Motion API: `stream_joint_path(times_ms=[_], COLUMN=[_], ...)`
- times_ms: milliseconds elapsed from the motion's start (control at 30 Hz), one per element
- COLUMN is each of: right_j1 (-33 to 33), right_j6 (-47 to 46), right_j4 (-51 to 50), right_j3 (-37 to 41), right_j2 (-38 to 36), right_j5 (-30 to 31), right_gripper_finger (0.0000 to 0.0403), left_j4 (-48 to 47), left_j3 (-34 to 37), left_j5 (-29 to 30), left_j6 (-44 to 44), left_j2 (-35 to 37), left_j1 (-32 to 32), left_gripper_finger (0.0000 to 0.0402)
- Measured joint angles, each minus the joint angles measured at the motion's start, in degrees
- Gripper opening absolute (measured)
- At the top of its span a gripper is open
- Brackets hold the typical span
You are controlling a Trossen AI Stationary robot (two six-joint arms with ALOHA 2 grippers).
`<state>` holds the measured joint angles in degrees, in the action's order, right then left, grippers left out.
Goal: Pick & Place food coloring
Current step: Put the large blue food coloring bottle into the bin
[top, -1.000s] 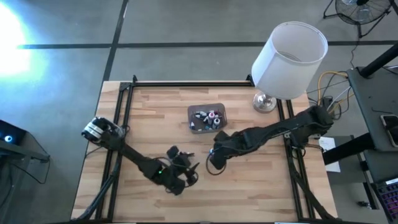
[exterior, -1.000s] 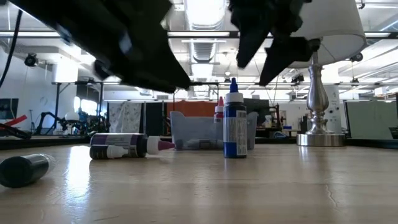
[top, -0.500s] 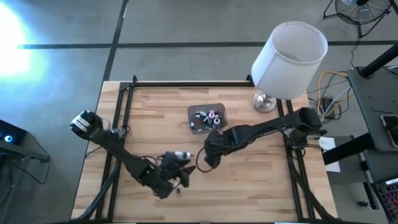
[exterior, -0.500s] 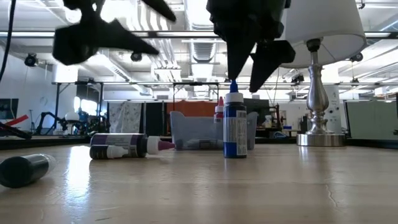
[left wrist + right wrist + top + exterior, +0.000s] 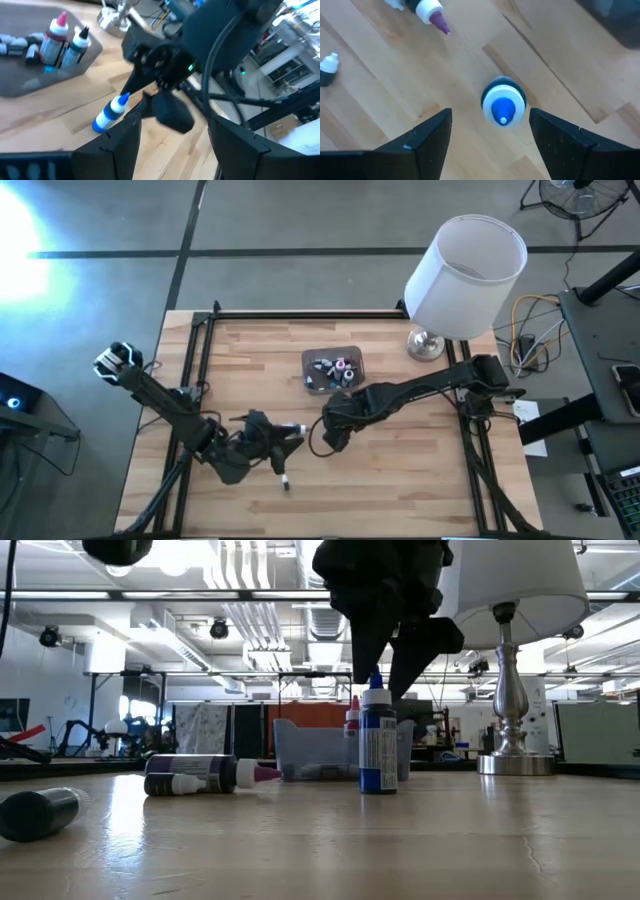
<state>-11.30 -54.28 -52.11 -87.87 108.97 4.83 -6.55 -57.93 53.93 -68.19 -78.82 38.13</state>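
Note:
A blue food coloring bottle [image 5: 378, 745] with a white collar and blue tip stands upright on its base; from above it shows in the right wrist view [image 5: 503, 103]. My right gripper [image 5: 384, 680] [image 5: 490, 114] hangs open over it, one finger on either side of the cap, touching nothing. In the high view this gripper [image 5: 328, 434] hides the bottle. A purple-tipped bottle [image 5: 200, 774] [image 5: 427, 9] lies on its side nearby. My left gripper [image 5: 272, 442] [image 5: 174, 120] is open, near the table's middle, left of the right gripper.
The grey tub [image 5: 333, 368] [image 5: 325, 750] holds several small bottles, beyond the blue one. A dark bottle [image 5: 38, 812] lies near the table's near edge, another small one [image 5: 284, 478] nearby. A lamp [image 5: 462, 270] stands at the far right corner. Bare wood lies to the right.
My right gripper has moved toward the table's left and down, and now stands over the upright blue bottle's cap. My left arm has drawn back toward the table's left and risen out of the low view. The bottles have stayed where they were.

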Motion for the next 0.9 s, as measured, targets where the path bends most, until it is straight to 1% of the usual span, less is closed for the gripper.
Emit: stream_joint_path(times_ms=[300, 667, 900], right_j1=[1.01, 1.91, 2.26], right_j6=[0.55, 2.04, 2.91], right_j4=[-1.15, -1.39, -1.39], right_j3=[-0.49, -0.25, -0.22], right_j2=[0.62, 0.74, 1.12], right_j5=[0.97, 0.46, -0.98], right_gripper_finger=[0.0239, 0.0181, 0.0161], left_j4=[0.03, 0.03, 0.03], left_j3=[0.02, 0.05, 0.09], left_j5=[0.13, 0.11, 0.13], left_j6=[1.3, 3.21, 4.16], left_j2=[1.96, 1.96, 1.96], left_j1=[0.02, 0.0, 0.0], left_gripper_finger=[0.0207, 0.0207, 0.0207])
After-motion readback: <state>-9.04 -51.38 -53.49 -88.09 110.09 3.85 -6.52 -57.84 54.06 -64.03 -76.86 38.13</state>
